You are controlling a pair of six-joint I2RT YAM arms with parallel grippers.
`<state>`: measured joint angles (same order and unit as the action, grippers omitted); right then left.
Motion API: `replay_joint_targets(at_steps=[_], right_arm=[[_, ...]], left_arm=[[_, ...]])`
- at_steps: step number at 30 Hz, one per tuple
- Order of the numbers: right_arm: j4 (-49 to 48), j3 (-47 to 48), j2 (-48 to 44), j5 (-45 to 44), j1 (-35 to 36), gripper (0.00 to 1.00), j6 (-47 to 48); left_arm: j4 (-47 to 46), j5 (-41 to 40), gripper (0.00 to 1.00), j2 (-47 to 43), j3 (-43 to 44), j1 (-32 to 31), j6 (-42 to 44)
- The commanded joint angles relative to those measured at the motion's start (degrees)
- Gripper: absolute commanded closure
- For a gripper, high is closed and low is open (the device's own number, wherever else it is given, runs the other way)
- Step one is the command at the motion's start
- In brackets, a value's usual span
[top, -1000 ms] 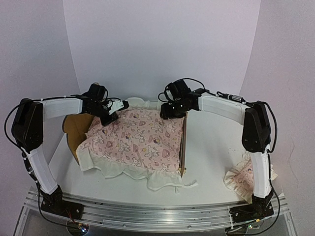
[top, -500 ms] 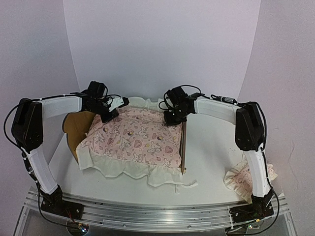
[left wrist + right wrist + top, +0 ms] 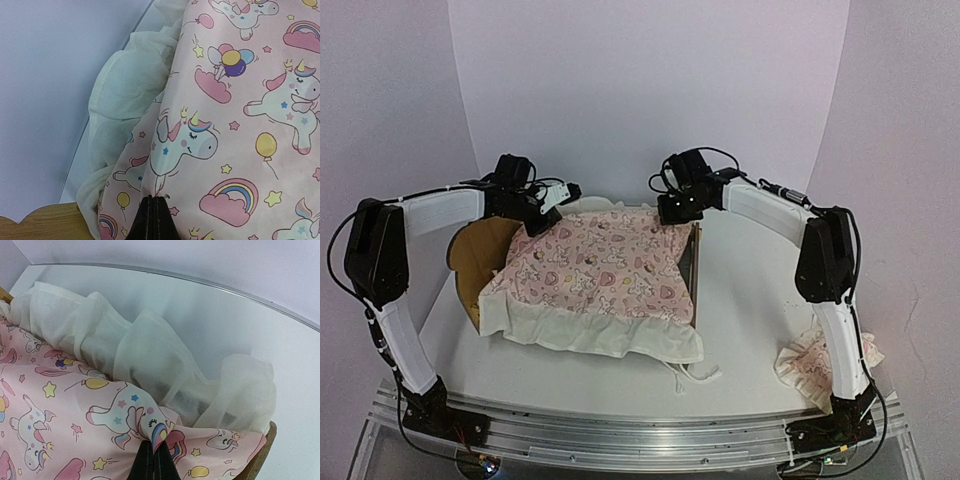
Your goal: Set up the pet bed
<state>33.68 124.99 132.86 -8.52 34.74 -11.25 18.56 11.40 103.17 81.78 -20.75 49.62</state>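
Note:
The pet bed shows as a plywood headboard (image 3: 470,262) on the left and a wooden rail (image 3: 696,272) on the right. A pink unicorn-print cover with a cream ruffle (image 3: 610,270) is stretched over it and hides the base. My left gripper (image 3: 538,220) is shut on the cover's back left part, pinching a fold (image 3: 153,197) beside the headboard (image 3: 40,222). At the back right corner my right gripper (image 3: 675,212) is shut on a pinched fold of the cover (image 3: 152,442), with the ruffle (image 3: 150,360) bunched behind and the frame's wood (image 3: 261,455) at the right.
A small pink ruffled pillow (image 3: 810,365) lies by the right arm's base at the front right. The cover's front ruffle and its ties (image 3: 692,375) hang onto the white table. The curved backdrop wall stands close behind both grippers.
The right gripper has shut on the cover's back right corner. Both grippers have moved toward the back wall, and the cover now lies flatter and tauter over the frame.

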Motion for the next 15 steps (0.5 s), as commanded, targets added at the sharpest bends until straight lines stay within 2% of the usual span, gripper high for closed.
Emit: replay_joint_targets(at_steps=[1, 4, 7, 10, 15], right_arm=[[-0.3, -1.8, -1.5, -1.1, -0.1, 0.98, -1.4], [-0.2, -4.9, -3.7, 0.0, -0.2, 0.74, -2.1], [-0.1, -8.2, -8.0, 1.7, -0.2, 0.56, -2.9], [0.0, -11.9, -14.4, 4.7, -0.2, 0.46, -4.4], [1.6, -22.8, -28.7, 8.6, -0.2, 0.32, -6.7]], left_arm=[[-2.1, -0.4, 1.00, 1.3, 1.7, 0.5, 0.9], [-1.4, -0.8, 0.96, 1.1, 0.5, 0.5, 2.0], [-0.9, -1.5, 0.72, 0.4, 0.2, 0.5, 2.7], [0.6, -1.1, 0.54, -0.3, 1.7, 0.5, 3.3], [4.3, 0.9, 0.36, -2.0, 5.1, 0.5, 4.0]])
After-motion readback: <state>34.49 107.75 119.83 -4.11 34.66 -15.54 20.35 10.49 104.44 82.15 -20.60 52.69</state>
